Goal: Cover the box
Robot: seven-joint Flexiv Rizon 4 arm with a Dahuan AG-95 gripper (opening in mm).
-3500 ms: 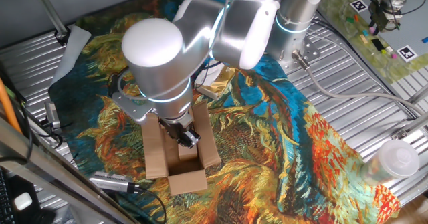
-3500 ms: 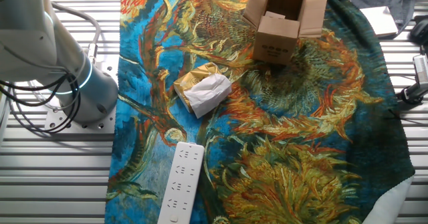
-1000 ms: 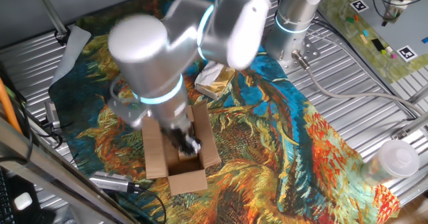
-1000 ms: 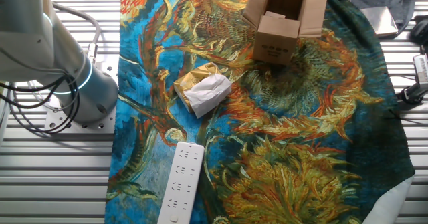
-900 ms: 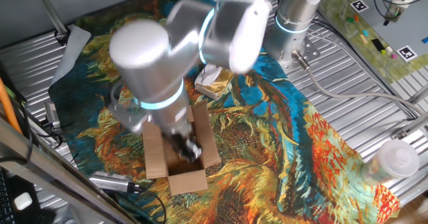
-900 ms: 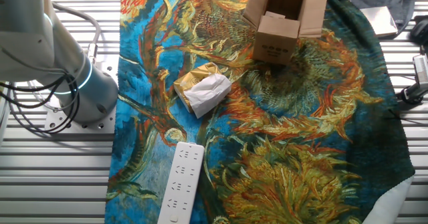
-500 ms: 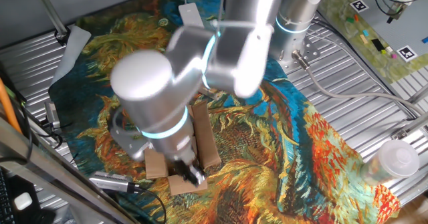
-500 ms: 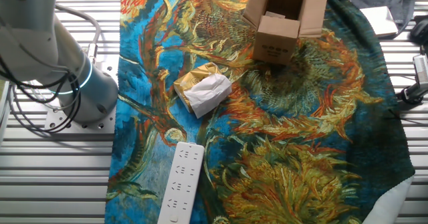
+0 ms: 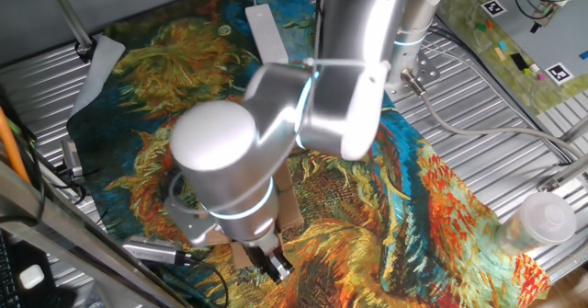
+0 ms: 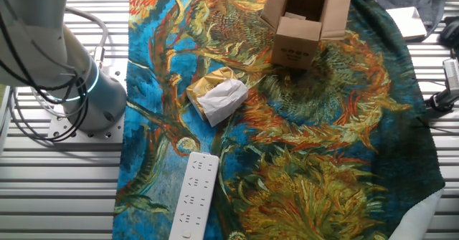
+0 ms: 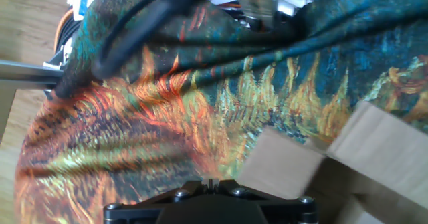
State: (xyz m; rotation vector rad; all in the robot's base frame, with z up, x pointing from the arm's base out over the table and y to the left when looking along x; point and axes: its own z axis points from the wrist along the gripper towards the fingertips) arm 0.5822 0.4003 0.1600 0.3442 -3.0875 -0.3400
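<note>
Showing: a robot arm (image 9: 303, 115) bent low over a table draped in a sunflower-print cloth (image 10: 323, 168).
Box: brown cardboard box (image 10: 300, 26) on the cloth, flaps standing open; mostly hidden behind the arm in one fixed view.
Gripper: the gripper (image 9: 278, 268) sits just beside the box's near flap; finger spacing cannot be made out.
Nearby: white-and-yellow packet (image 10: 217, 96), white power strip (image 10: 193, 195).

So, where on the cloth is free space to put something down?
Free: the orange-and-yellow cloth between the power strip and the cloth's far edge, below the box. Crowded: around the wrapped packet and beside the robot base.
</note>
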